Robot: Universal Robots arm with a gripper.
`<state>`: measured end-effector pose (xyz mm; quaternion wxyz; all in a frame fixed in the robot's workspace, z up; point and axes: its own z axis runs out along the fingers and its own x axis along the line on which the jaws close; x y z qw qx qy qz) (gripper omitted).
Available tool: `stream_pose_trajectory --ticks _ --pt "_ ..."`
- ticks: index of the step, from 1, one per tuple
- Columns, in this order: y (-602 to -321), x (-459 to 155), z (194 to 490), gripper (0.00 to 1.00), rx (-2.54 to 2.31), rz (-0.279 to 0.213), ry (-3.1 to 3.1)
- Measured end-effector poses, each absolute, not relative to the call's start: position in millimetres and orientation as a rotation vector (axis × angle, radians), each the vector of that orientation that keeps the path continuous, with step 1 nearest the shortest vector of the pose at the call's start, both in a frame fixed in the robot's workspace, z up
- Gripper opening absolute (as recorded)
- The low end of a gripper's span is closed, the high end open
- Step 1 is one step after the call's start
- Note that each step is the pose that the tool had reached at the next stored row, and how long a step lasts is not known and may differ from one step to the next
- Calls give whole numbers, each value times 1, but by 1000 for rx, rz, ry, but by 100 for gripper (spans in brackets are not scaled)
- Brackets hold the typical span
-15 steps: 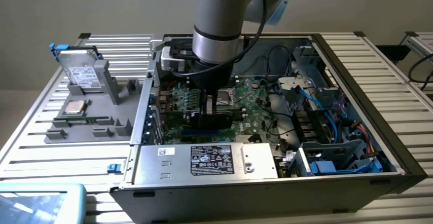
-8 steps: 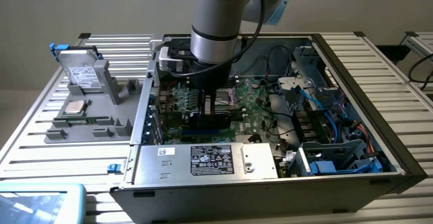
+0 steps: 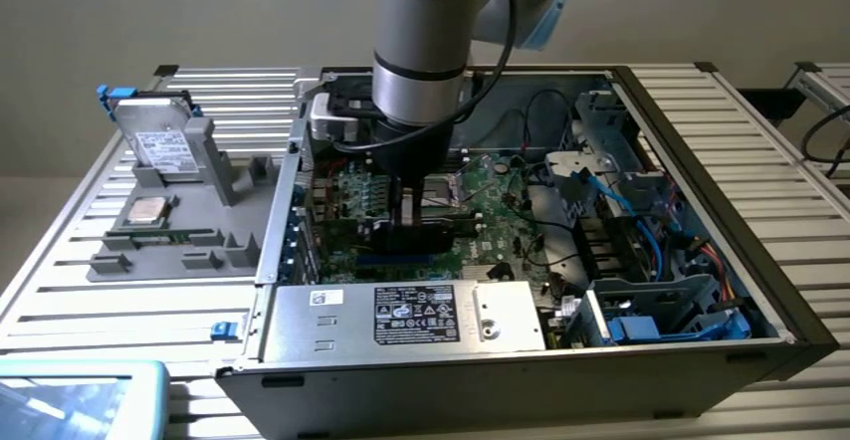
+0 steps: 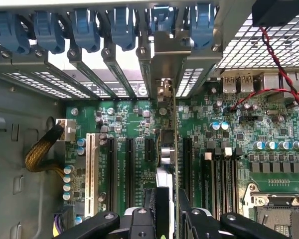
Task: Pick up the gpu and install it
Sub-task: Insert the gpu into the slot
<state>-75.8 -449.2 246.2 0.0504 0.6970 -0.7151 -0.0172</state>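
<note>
Gpu [image 4: 167, 149] stands edge-on between my claw [image 4: 165, 216], which is clenched on it, low inside the open computer case [image 3: 704, 196]. Just beneath it lies the green motherboard [image 4: 229, 144] with its dark expansion slots, and the card's metal bracket reaches the row of blue latches [image 4: 84, 27] at the case's rear wall. A power supply [image 3: 398, 316] also sits in the case. Farther off, at the exterior view's left, a gray tray [image 3: 173, 251] on the slatted surface [image 3: 119, 301] holds an upright hard drive [image 3: 162, 146].

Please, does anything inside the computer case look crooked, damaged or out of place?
Nothing stands out. The gripper holds the gpu upright on its edge, parallel to the motherboard slots; no damage shows.
</note>
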Motion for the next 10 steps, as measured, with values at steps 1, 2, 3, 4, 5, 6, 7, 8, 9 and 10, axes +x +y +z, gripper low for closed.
stream_pose_trajectory --ticks 1,2,3,4,5,6,7,8,9,10 --pt "-449 -76 246 28 2122 -52 -2177" --pt "-449 -77 246 28 2122 -52 -2177" --pt "-449 -78 246 28 2122 -52 -2177" --pt "-449 -78 246 28 2122 -52 -2177" --pt "-449 -78 246 28 2122 -52 -2177" --pt "-449 -78 246 28 2122 -52 -2177" --pt "-449 -78 246 28 2122 -52 -2177" --pt "-449 -78 246 28 2122 -52 -2177" --pt "-449 -78 246 28 2122 -52 -2177" --pt "-449 -78 246 28 2122 -52 -2177"
